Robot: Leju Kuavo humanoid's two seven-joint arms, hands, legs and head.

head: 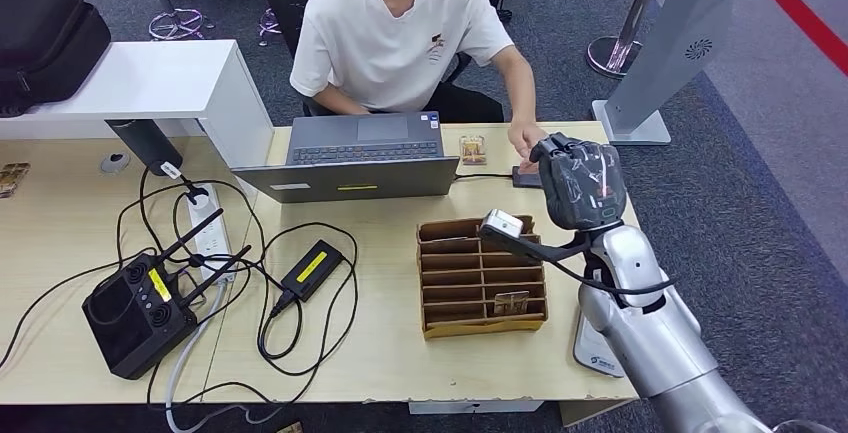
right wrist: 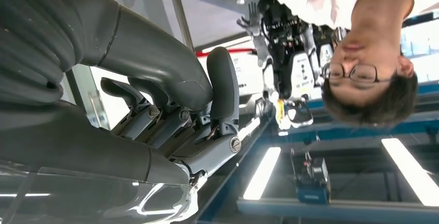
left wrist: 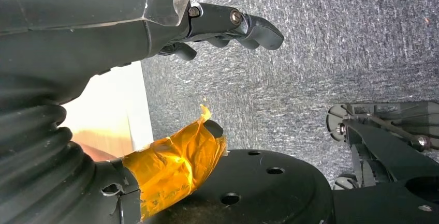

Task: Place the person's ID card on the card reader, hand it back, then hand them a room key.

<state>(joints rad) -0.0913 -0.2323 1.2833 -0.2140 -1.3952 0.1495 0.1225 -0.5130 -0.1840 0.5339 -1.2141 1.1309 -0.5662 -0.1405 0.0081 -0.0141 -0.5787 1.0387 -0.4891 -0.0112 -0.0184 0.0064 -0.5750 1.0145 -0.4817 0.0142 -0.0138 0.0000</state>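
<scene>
My right hand (head: 578,185) is raised above the desk's back right, just in front of the person's hand (head: 524,137). In the right wrist view its fingers (right wrist: 155,111) are curled in under the thumb (right wrist: 222,87), and I see nothing in them. The person's hand rests by a small dark object (head: 524,177) on the desk. A cardboard slotted box (head: 482,275) holds a key card (head: 511,302) in a near slot. A white flat device (head: 596,351), maybe the card reader, lies under my right forearm. My left hand (left wrist: 228,25) hangs beside the desk over grey carpet, fingers apart and holding nothing.
A grey laptop (head: 360,158) stands open before the seated person. Towards the left, a black controller (head: 135,313), a power strip (head: 205,223), a black adapter (head: 312,268) and looping cables cover the wooden desk (head: 60,253). A card in a clear case (head: 472,148) lies beside the laptop.
</scene>
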